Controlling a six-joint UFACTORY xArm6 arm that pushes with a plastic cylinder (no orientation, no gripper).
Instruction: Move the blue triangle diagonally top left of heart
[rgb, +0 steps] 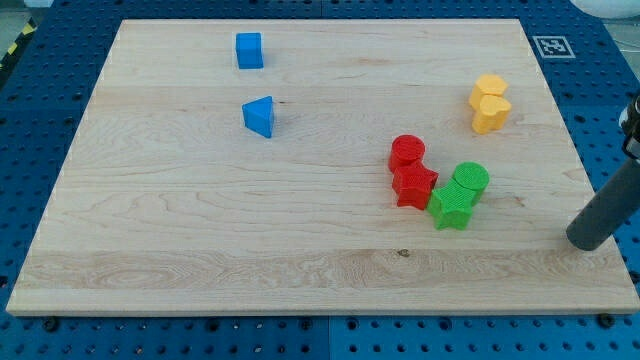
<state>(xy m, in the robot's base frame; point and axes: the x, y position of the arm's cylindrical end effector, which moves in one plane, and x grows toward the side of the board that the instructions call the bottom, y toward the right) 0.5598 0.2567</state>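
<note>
My tip rests near the wooden board's right edge, touching nothing, well apart from the blue triangular block. The yellow heart-shaped block, apparently a heart, sits far right, abutting another yellow block.

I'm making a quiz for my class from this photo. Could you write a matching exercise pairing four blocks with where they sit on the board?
Things:
1. blue cube
2. blue triangle
3. yellow heart
4. green star

Places:
A. view's right, upper part
B. nearest the view's top, left of centre
C. touching the red star
D. just below the blue cube

Pairs: 1-B, 2-D, 3-A, 4-C
</note>
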